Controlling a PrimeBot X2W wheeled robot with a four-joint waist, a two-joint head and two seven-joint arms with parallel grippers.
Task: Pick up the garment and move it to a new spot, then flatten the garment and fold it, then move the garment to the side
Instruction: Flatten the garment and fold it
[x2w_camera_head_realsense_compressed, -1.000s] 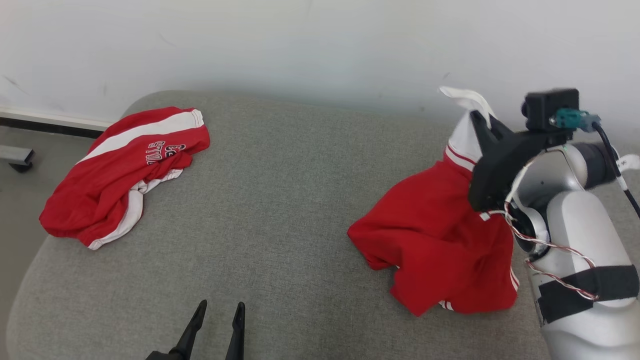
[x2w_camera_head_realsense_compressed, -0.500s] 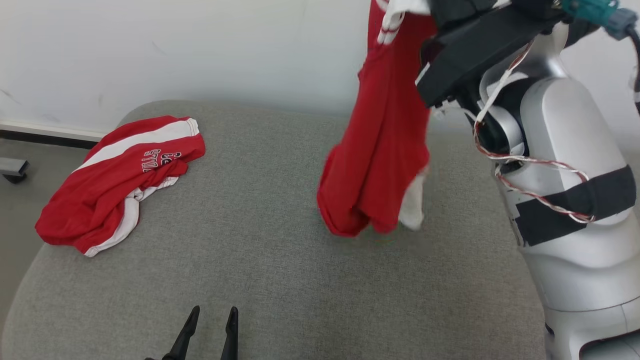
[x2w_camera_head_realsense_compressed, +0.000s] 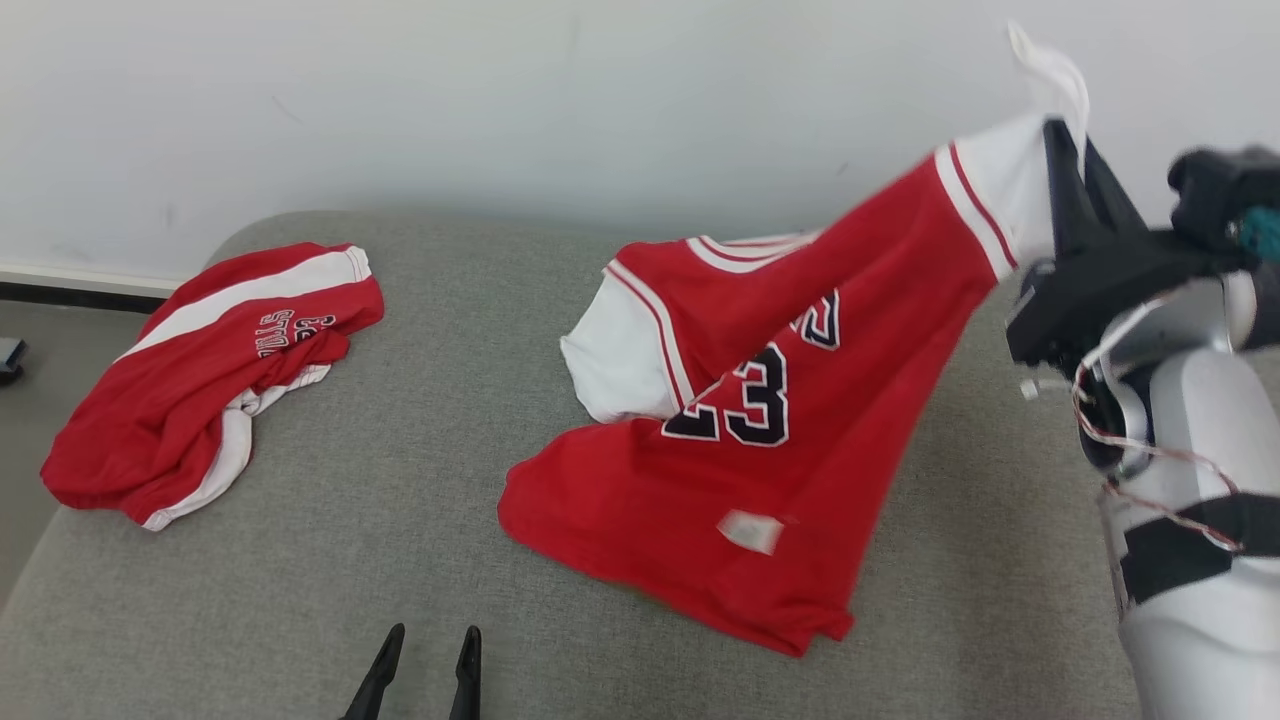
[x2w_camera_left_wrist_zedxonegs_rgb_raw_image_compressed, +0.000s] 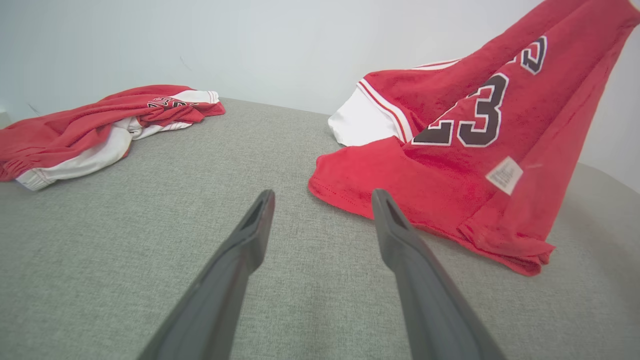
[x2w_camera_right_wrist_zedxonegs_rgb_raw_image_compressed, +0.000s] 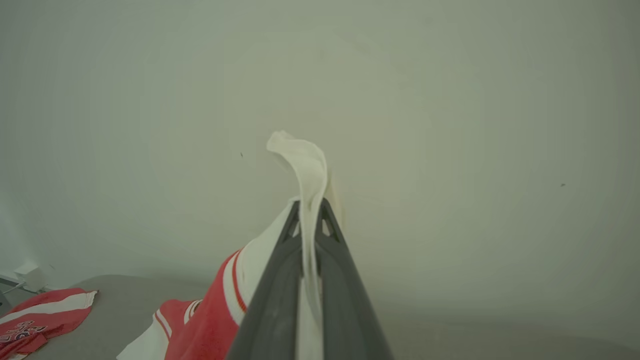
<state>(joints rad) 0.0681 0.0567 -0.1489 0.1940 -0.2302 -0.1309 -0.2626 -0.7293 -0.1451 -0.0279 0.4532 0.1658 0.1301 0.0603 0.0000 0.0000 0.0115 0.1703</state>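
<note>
At the right of the head view, the right hand (x2w_camera_head_realsense_compressed: 1062, 135) is raised above the grey cushion (x2w_camera_head_realsense_compressed: 400, 560), its fingers pinching a white sleeve end of the red jersey (x2w_camera_head_realsense_compressed: 740, 440). The jersey slopes down from that grip to the middle of the cushion, where its hem and other white sleeve lie; a dark "23" faces up. Well apart, at the cushion's left edge, lies a crumpled other garment (x2w_camera_head_realsense_compressed: 200, 390), red with a white stripe. The left hand (x2w_camera_head_realsense_compressed: 430, 640) pokes in at the bottom edge, empty, fingers apart.

From the left wrist view, the left hand (x2w_camera_left_wrist_zedxonegs_rgb_raw_image_compressed: 322, 195) is spread wide above the cushion, holding nothing. The jersey (x2w_camera_left_wrist_zedxonegs_rgb_raw_image_compressed: 465, 165) is ahead and to the right, its near hem just beyond the right finger, with a small white label (x2w_camera_left_wrist_zedxonegs_rgb_raw_image_compressed: 504, 175) showing. The other garment (x2w_camera_left_wrist_zedxonegs_rgb_raw_image_compressed: 100, 125) lies far left.

Along the right wrist view, the right hand (x2w_camera_right_wrist_zedxonegs_rgb_raw_image_compressed: 310, 205) is pressed together on white cloth that sticks up past the tips against the pale wall (x2w_camera_right_wrist_zedxonegs_rgb_raw_image_compressed: 450, 125). The jersey (x2w_camera_right_wrist_zedxonegs_rgb_raw_image_compressed: 210, 320) hangs below.
</note>
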